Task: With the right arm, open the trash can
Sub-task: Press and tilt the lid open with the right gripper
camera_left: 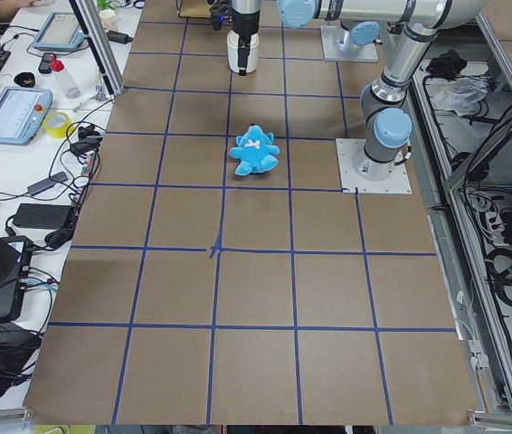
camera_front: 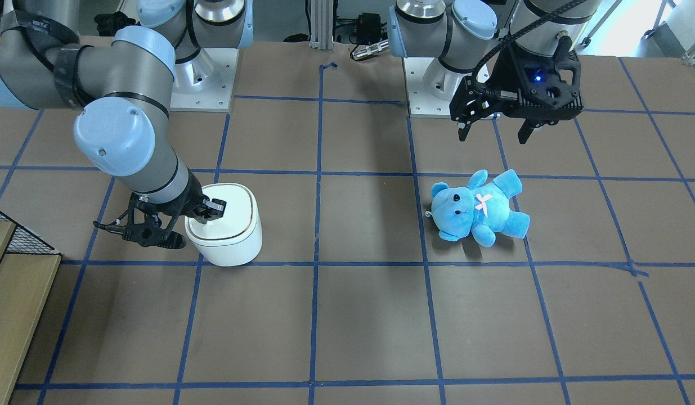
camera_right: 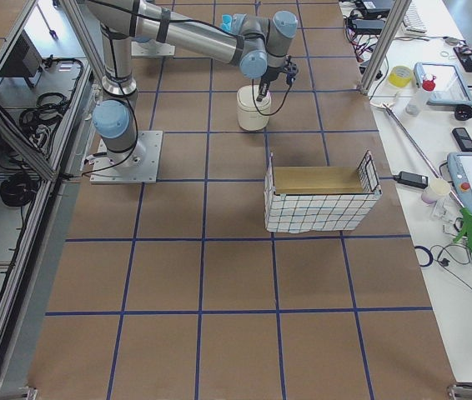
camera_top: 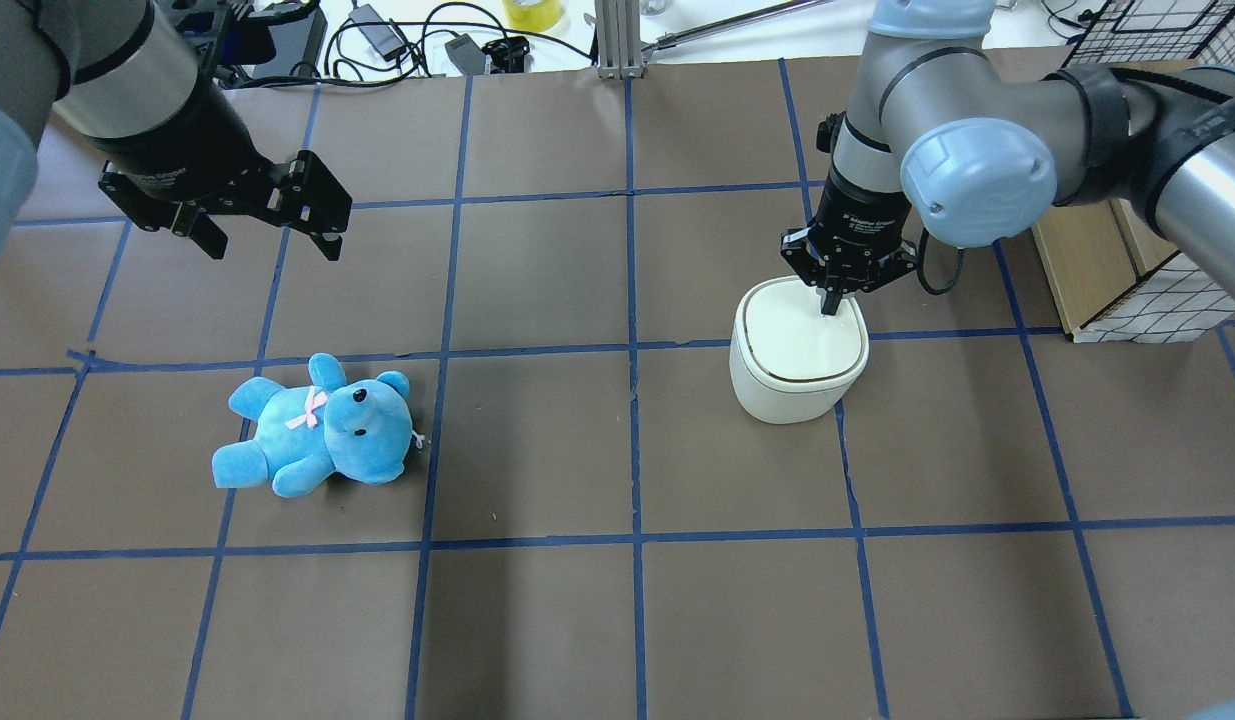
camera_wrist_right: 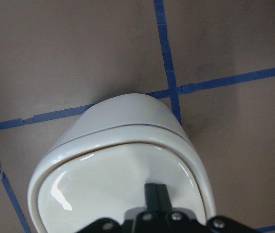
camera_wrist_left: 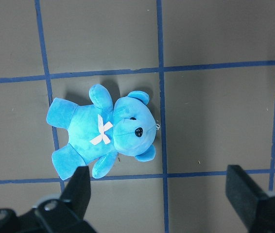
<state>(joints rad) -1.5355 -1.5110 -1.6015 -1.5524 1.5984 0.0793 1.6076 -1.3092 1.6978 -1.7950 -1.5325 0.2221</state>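
My right jaws were together, tips on the lid [camera_top: 802,340] of the can [camera_top: 787,398], which stood on the counter [camera_top: 577,600] well apart from the teddy [camera_top: 317,425]. The lid lay flat, not yet opened.

A blue plush teddy bear [camera_wrist_left: 103,133] lies face-up on the flat brown table [camera_wrist_left: 215,121], head toward the view's right and legs toward its left. A pale pink ribbon [camera_wrist_left: 101,133] is crossed on its chest. Blue tape lines [camera_wrist_left: 161,97] form a grid on the table, and the bear's legs overlap one line. At the bottom edge, the left hand [camera_wrist_left: 157,172] shows two black fingers [camera_wrist_left: 79,191] spread wide apart, holding nothing.
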